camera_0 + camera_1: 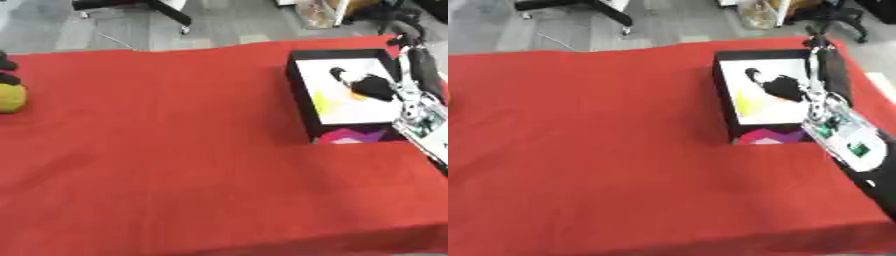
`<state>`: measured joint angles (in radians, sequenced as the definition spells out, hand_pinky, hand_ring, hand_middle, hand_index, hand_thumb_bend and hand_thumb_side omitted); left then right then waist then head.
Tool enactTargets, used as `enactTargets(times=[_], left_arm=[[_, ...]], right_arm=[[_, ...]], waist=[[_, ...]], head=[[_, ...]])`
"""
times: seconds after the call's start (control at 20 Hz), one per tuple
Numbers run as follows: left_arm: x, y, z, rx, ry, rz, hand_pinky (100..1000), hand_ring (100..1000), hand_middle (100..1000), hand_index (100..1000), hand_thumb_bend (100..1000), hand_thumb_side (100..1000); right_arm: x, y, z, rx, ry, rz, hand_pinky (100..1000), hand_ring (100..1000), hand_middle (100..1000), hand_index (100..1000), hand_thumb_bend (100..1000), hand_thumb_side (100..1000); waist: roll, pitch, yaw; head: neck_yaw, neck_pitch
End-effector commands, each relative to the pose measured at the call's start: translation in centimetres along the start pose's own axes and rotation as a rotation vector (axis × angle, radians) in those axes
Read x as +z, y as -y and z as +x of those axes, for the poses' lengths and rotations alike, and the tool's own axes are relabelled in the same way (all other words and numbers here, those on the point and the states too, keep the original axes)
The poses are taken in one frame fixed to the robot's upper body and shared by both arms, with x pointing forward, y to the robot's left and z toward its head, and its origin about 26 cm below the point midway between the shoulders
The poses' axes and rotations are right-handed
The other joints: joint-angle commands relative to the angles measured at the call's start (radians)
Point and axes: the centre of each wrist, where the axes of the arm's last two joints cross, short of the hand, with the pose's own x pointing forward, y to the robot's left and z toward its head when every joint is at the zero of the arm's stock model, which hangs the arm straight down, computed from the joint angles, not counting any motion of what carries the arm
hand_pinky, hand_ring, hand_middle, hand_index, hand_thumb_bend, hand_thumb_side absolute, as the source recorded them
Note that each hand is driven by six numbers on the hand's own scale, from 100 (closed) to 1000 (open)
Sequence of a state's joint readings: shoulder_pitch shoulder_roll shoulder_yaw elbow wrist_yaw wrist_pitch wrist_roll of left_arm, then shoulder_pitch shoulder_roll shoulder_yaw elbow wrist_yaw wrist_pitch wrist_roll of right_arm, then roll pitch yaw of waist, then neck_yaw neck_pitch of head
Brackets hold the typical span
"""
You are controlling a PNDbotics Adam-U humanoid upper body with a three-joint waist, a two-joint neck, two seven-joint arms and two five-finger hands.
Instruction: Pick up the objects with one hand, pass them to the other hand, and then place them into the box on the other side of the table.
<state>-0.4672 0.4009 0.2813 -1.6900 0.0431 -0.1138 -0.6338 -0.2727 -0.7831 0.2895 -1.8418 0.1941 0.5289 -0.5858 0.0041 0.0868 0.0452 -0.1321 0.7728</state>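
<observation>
A black box [300, 95] with a white floor stands at the table's right side. My right arm comes in from the right edge, and its black hand [374, 86] hangs above the box. A small orange thing [357, 95] shows just under the hand, and a pale yellow patch [321, 102] lies on the box floor to its left. The hand does not hold the orange thing. At the far left edge sits a round yellow object [10, 98] with dark shapes [7, 79] on top of it, perhaps my left hand.
A red cloth [175, 150] covers the whole table. A purple and pink patterned flap [354, 135] shows at the box's near end. Office chair legs [166, 12] and grey floor lie beyond the far edge.
</observation>
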Motion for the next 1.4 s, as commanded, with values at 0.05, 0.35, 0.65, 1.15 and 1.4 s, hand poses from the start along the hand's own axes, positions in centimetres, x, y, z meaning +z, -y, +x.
enactTargets(times=[0.05, 0.35, 0.65, 1.15, 1.4], left_arm=[[-0.2, -5.3, 0.4, -0.353, -0.118, 0.009, 792, 783, 758, 848, 100, 382], [-1.6, -10.9, -2.7, -0.893, -0.405, -0.148, 863, 810, 809, 906, 193, 250], [-2.6, -11.1, -7.5, -1.107, -0.617, -0.291, 880, 831, 830, 922, 483, 313], [-2.1, -8.6, -11.8, -1.278, -0.793, -0.256, 840, 797, 802, 909, 536, 352], [-1.3, -8.8, -12.3, -1.289, -0.868, -0.15, 823, 783, 785, 893, 412, 317]], right_arm=[[0.9, 2.3, 2.4, 0.081, 0.004, -0.193, 713, 945, 777, 999, 687, 460], [1.8, 1.8, 2.7, 0.099, 0.114, -0.152, 712, 929, 761, 995, 649, 469], [2.8, 0.6, 2.9, 0.067, 0.229, -0.123, 709, 911, 747, 994, 614, 487], [4.4, -1.7, 4.1, -0.015, 0.352, -0.133, 710, 900, 730, 996, 581, 510], [5.2, -2.5, 4.3, -0.045, 0.355, -0.131, 703, 902, 720, 999, 578, 509]], waist=[[0.004, -0.017, -0.006], [0.013, -0.024, -0.024], [0.012, -0.021, -0.044], [-0.002, 0.016, -0.094], [-0.002, 0.041, -0.109]], head=[[0.034, -0.003], [0.155, -0.003], [0.351, -0.003], [0.469, -0.003], [0.487, -0.003]])
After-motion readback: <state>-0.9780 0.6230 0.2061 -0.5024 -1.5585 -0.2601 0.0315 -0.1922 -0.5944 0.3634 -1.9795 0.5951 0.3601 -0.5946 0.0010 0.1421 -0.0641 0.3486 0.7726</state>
